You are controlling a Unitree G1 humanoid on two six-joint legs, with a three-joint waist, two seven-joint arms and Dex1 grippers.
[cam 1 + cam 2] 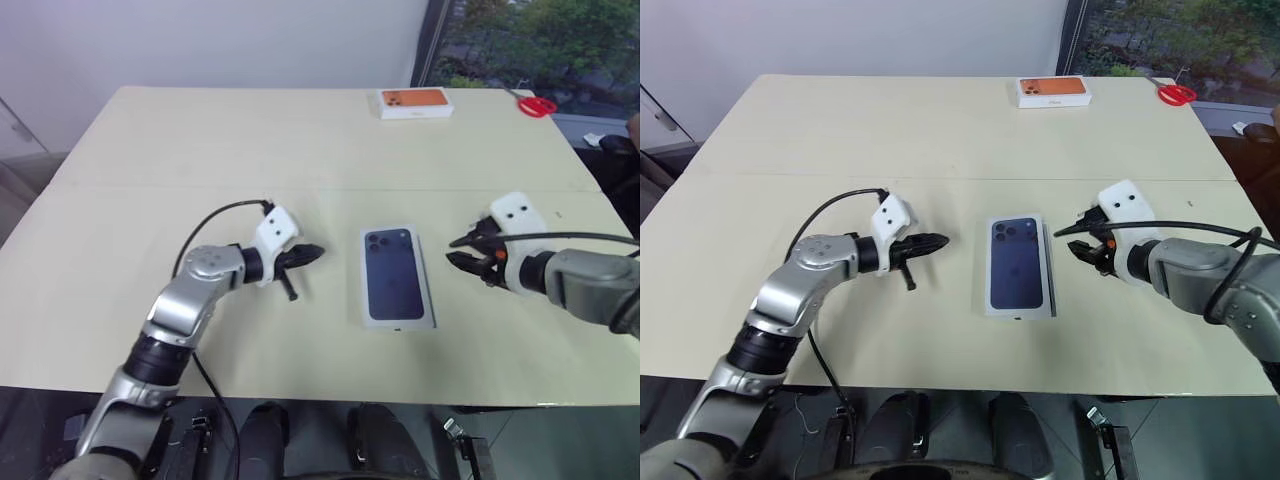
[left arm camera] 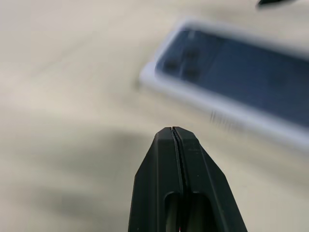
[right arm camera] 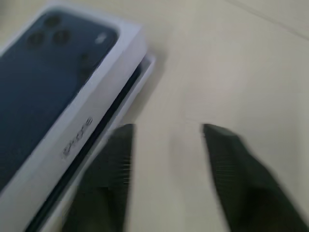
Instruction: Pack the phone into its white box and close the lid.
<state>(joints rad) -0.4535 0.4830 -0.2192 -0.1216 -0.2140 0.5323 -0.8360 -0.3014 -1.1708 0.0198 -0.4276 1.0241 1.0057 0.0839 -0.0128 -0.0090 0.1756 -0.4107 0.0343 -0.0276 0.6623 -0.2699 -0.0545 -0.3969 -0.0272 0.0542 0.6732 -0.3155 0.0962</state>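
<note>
The lid (image 1: 397,276) sits on the white box (image 3: 126,92); left gripper (image 1: 318,252) jaws pressed together, right gripper (image 1: 462,250) jaws parted, empty.

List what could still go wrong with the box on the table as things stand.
1. The lid sits askew on the white box: a dark gap and the tray's edge show along one side, so it may not be fully closed.
2. The right gripper, fingers apart, hangs close beside that side; a careless move could knock the lid further off.
3. The left gripper, shut, points at the lid and could shove it.
</note>
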